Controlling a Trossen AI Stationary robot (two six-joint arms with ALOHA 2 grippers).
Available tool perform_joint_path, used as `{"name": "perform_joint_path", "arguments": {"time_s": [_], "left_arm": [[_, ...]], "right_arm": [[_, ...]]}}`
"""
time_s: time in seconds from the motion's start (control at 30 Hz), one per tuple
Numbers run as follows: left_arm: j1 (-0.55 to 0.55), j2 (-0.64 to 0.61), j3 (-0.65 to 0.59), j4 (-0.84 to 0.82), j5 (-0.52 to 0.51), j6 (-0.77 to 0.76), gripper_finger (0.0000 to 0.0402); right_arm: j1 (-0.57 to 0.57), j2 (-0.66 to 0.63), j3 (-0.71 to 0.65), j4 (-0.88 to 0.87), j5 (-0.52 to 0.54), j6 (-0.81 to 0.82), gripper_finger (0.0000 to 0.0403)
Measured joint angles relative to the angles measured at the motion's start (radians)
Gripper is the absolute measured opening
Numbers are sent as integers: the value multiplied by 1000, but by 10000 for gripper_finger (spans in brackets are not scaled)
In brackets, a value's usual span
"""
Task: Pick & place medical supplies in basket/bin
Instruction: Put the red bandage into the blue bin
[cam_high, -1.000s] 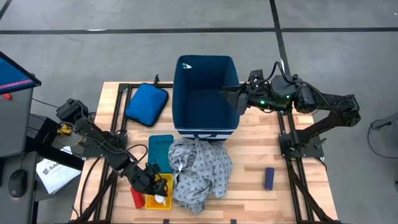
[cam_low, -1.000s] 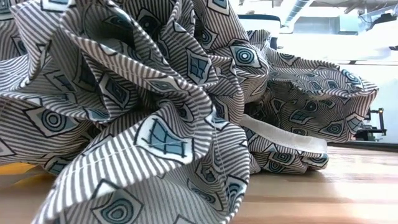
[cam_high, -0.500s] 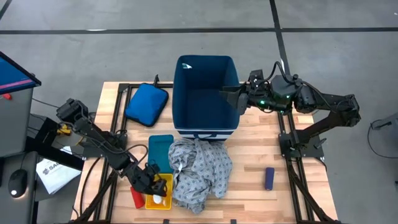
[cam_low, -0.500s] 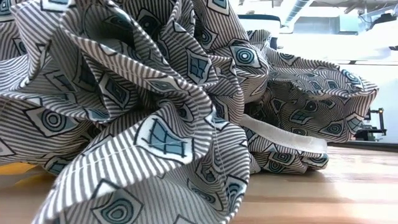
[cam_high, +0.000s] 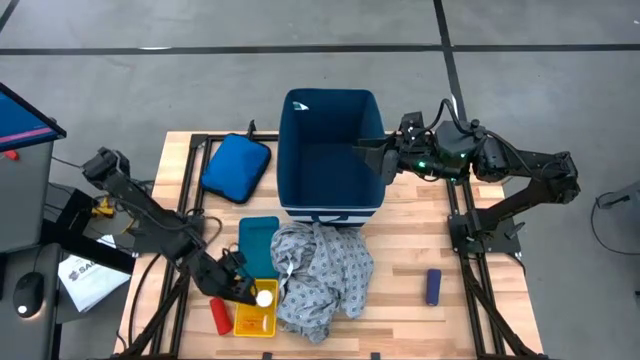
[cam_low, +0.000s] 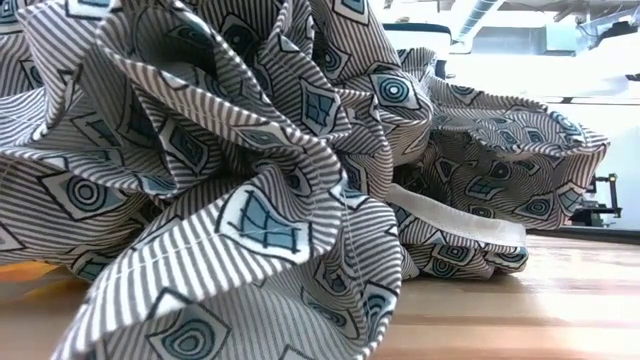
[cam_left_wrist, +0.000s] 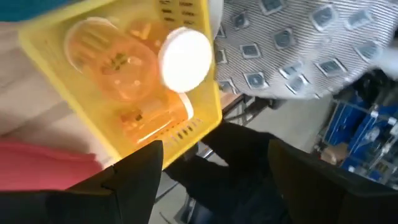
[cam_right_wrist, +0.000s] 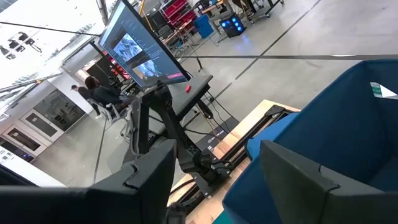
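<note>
Well, from above, my left hand (cam_high: 243, 287) sits at the near-left corner of the table (cam_high: 465, 310), just beside the yellow tray (cam_high: 252, 321) that holds the white-capped bottle (cam_high: 265, 297). The bottle lies right off my fingertips, towards the crumpled grey gown (cam_high: 322, 272). The red cylinder (cam_high: 219, 318) lies on the wood on the tray's other side. The navy bin (cam_high: 330, 150) stands past the gown at the far middle of the table, and my right hand (cam_high: 372, 158) hangs over its right rim, well apart from the dark-blue cylinder (cam_high: 433, 286) on the right. So the left arm is plainly the nearer one for the tray's contents. At table height the gown fills nearly the whole picture, piled in folds on the wood, and neither of my hands shows. Through my left wrist camera the two fingers (cam_left_wrist: 134, 177) stand wide apart with nothing between them. The tray lies ahead of them, orange pill bottles (cam_left_wrist: 115, 59) lying in it and the white cap facing me as a round disc. From that I judge the bottle stands upright, its long axis pointing roughly along my line of sight, so I would have to close across its sides and not its length. Through my right wrist camera that hand's fingers (cam_right_wrist: 146, 177) are also parted and empty, with the bin's blue wall just beyond them and a person seated at a screen far off in the room.
</note>
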Motion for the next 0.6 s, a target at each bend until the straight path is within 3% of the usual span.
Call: {"name": "perform_joint_path", "arguments": {"time_s": [0.17, 0.33, 0.43, 0.53, 0.6], "left_arm": [[0, -93, 0, 24, 66, 90, 282], [-27, -117, 1, 8, 204, 101, 282], [-79, -107, 1, -93, 274, -43, 282], [-155, -106, 1, -216, 267, -262, 282], [-194, -105, 1, -253, 262, -318, 281]], "right_arm": [[0, 0, 0, 0, 5, 0, 228], [1, 0, 0, 0, 26, 1, 228], [3, 0, 0, 0, 35, 5, 228], [5, 0, 0, 0, 53, 8, 228], [4, 0, 0, 1, 53, 8, 228]]}}
